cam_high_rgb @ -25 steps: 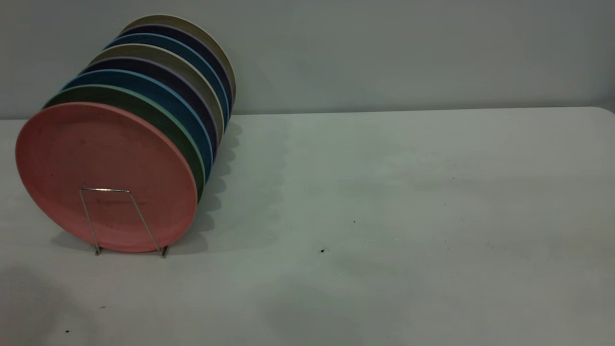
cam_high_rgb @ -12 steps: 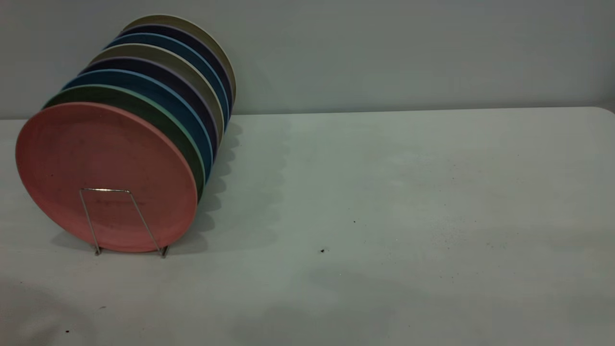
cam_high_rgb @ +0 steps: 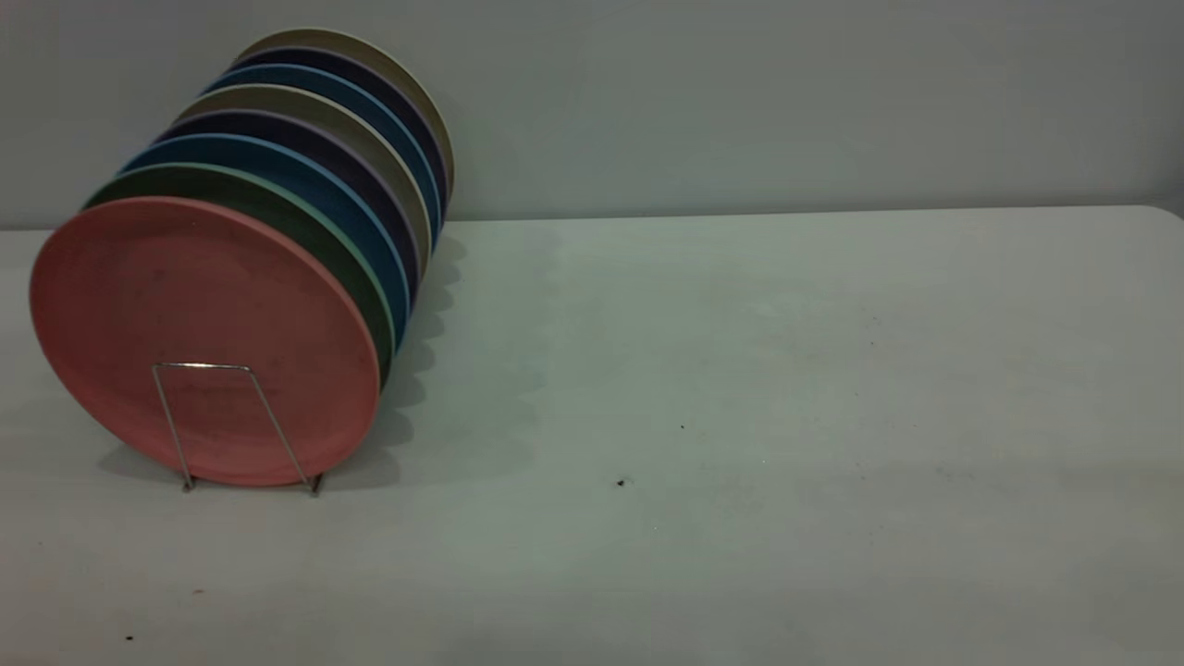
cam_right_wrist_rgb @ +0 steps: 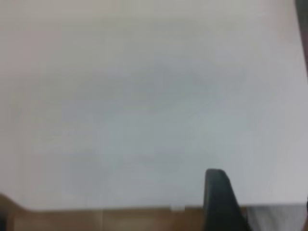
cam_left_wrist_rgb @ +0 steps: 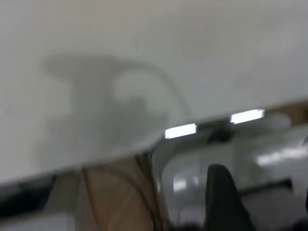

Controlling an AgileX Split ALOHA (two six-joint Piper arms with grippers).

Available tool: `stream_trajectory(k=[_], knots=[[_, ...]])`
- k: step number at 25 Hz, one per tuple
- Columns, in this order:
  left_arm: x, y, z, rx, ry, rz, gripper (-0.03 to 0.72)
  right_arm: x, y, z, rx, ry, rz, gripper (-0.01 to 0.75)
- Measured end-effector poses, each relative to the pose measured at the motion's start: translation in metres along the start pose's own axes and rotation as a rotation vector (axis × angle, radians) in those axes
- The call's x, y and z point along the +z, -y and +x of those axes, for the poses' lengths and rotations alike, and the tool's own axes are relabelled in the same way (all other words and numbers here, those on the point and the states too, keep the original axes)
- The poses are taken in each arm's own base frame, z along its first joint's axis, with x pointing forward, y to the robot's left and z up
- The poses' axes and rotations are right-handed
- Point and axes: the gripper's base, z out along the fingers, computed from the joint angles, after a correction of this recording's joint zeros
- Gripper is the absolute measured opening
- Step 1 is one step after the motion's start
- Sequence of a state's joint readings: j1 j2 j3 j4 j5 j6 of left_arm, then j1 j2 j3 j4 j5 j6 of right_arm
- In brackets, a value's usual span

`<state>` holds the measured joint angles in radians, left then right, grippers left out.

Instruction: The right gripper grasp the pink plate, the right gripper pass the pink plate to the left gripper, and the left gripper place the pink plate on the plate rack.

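The pink plate [cam_high_rgb: 199,324] stands on edge at the front of the plate rack [cam_high_rgb: 203,366], at the table's left, just behind the front wire loop. No gripper shows in the exterior view. In the left wrist view the left gripper [cam_left_wrist_rgb: 262,195] is over the table's edge, one black finger [cam_left_wrist_rgb: 221,202] in sight and the other a dark sliver at the picture's border, nothing between them. In the right wrist view the right gripper [cam_right_wrist_rgb: 262,202] is likewise open and empty above the bare table, one finger [cam_right_wrist_rgb: 219,202] in sight.
Behind the pink plate stand a green plate [cam_high_rgb: 277,199], blue plates [cam_high_rgb: 314,176] and several more. The white table [cam_high_rgb: 740,370] stretches to the right, with small dark specks [cam_high_rgb: 620,482]. A wall rises behind.
The plates and rack have not moved. The soft shadows on the table's front, at the left corner and the middle, have faded away.
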<state>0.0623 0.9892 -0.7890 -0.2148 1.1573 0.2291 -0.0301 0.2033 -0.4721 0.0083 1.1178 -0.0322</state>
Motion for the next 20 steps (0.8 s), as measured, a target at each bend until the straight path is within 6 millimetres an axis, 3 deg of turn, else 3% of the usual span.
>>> stream_trajectory(k=[6,15,20], knots=[[0.027,0.000,0.052,0.035,0.038,-0.049,0.443,-0.023,-0.001,0.020,-0.018,0.205,-0.020,0.440],[0.006,0.008,0.102,0.049,0.361,-0.154,0.443,-0.024,-0.001,0.021,-0.051,0.206,-0.072,0.440],[0.005,0.010,0.124,0.016,0.439,-0.167,0.443,-0.024,-0.001,0.021,-0.047,0.206,-0.081,0.440]])
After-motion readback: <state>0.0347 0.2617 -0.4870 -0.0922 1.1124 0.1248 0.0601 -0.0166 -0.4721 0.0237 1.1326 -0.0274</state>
